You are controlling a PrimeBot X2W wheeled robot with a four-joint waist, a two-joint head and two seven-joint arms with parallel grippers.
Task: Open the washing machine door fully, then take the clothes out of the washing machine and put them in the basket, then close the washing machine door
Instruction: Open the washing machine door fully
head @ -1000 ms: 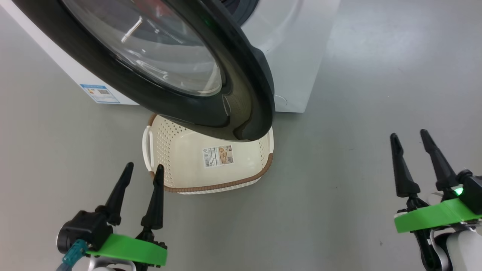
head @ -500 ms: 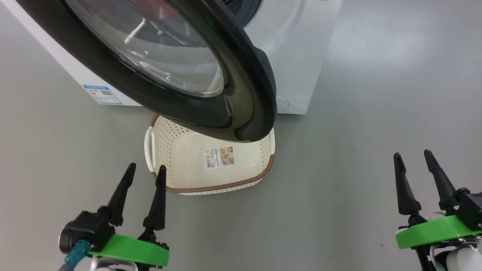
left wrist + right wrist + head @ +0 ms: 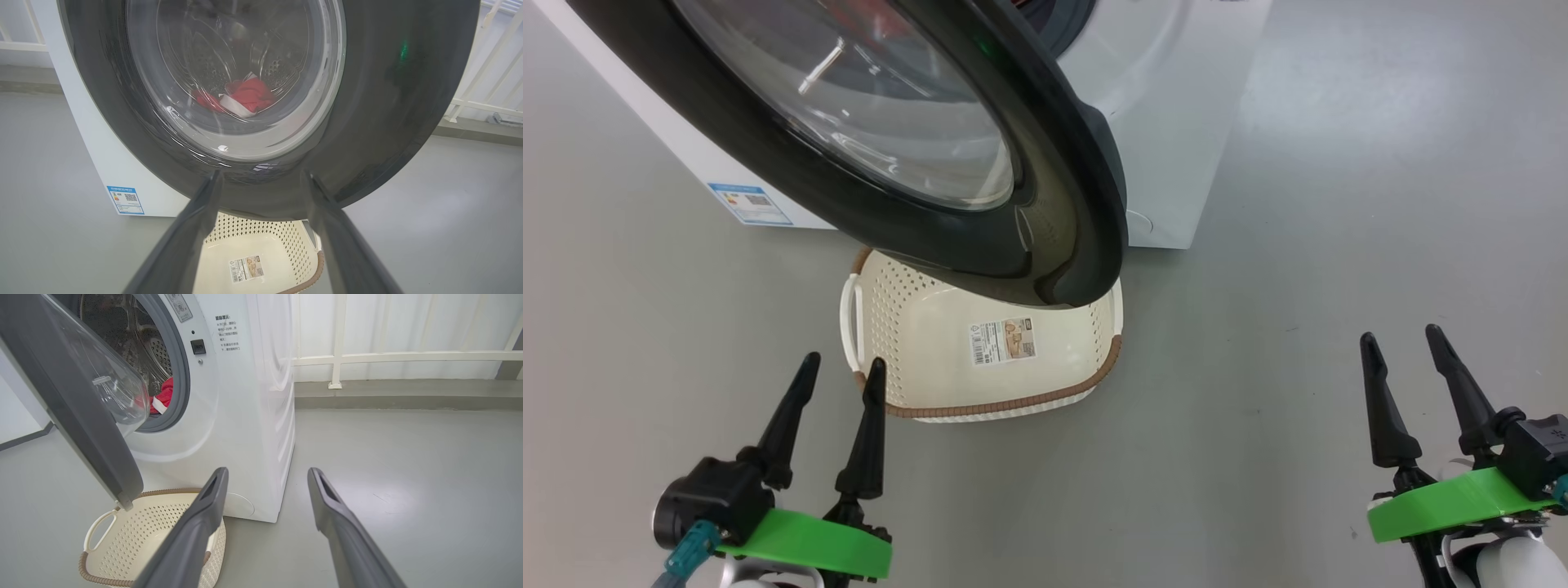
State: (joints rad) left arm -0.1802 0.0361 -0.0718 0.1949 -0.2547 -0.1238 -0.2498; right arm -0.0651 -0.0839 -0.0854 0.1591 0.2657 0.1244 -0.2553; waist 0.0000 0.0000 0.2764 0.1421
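Over open floor (image 3: pixel 1258 457), my spread, empty left gripper (image 3: pixel 843 359) and right gripper (image 3: pixel 1397 332) flank the basket (image 3: pixel 1013 403), which the washing machine door (image 3: pixel 1082 204) overhangs.

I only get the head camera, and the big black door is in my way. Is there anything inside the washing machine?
Observer: Yes. The left wrist view looks through the glass of the washing machine door. Red clothes with white trim lie in the drum.
Operator: Is the door open all the way?
Observer: Partway, I'd say. In the right wrist view it stands out at an angle from the washing machine, and its lower edge hangs above the basket.
Operator: What's behind the machine?
Observer: A white railing runs along the wall.
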